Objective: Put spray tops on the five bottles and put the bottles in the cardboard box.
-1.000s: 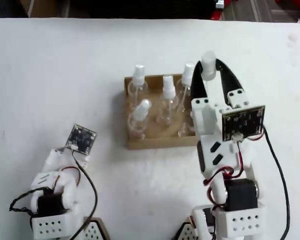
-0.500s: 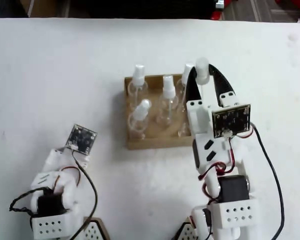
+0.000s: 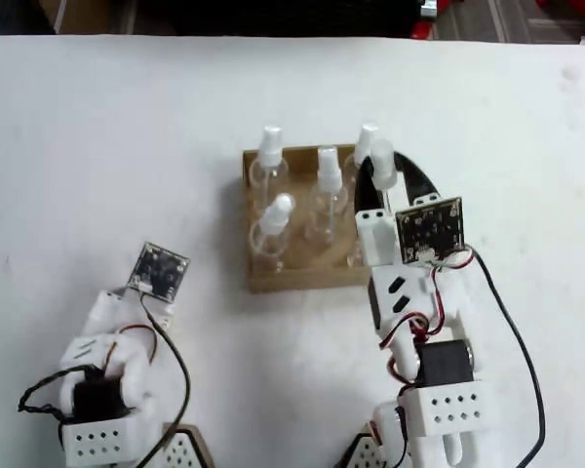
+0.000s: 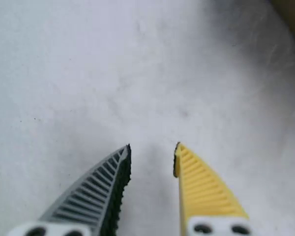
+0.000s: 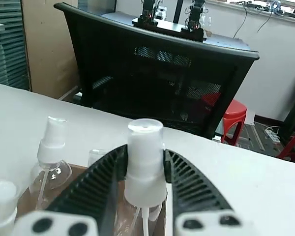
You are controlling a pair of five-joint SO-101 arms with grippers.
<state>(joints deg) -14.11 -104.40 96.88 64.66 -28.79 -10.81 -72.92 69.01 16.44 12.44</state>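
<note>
White table (image 3: 127,117), right arm nearer: right gripper (image 3: 382,171) pinching white plastic spray top (image 5: 145,147) upright, dip tube down, over the right end of the shallow brown cardboard box (image 3: 302,280) of clear plastic bottles (image 3: 329,210); left gripper (image 4: 152,147) spread, well apart.

one cardboard box (image 3: 302,280) on one white table (image 3: 97,127). from where i stand: the far-left spray top (image 3: 271,142), the middle spray top (image 3: 329,162), the far-right spray top (image 3: 368,135), the near-left spray top (image 3: 279,206) and one held spray top (image 5: 145,147) pinched in the right gripper (image 3: 381,161), five in all. four clear bottles (image 3: 269,244) stand under the first four. a fifth clear shape (image 3: 355,255) in the box's near right corner is half hidden, so i can't swear it's a bottle. two arms, the left arm (image 3: 102,380) and the right arm (image 3: 434,380). the left gripper (image 4: 152,150) has two fingers, one black, one yellow. one black chair (image 5: 152,64) beyond the table.
</note>
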